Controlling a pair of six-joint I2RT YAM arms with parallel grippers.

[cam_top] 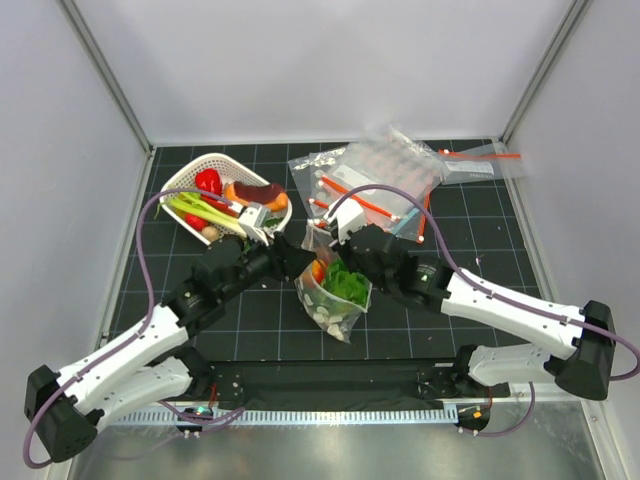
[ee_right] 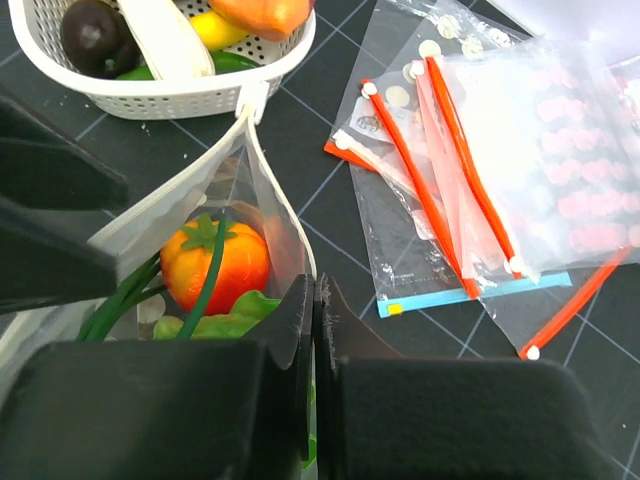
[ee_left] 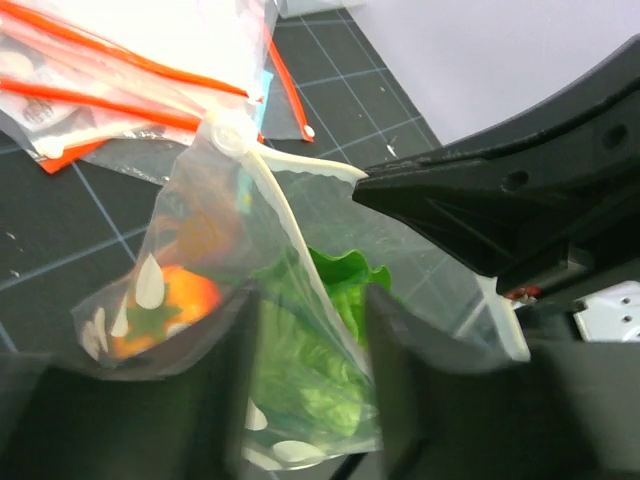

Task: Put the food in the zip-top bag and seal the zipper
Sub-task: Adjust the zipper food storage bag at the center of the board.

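Right gripper (ee_right: 314,335) clamped on bag (ee_right: 270,195) rim; left gripper (ee_left: 305,320) part-open, straddling that rim. Lettuce (ee_left: 340,290) and orange piece (ee_right: 215,262) inside, beneath both.

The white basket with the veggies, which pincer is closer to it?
Left. The left pincer is just past the basket rim; the right pincer pinches the bag farther away, on its other side.

basket (cam_top: 175,186), plain bags (cam_top: 385,180) just behind zip-top bag (cam_top: 333,312)
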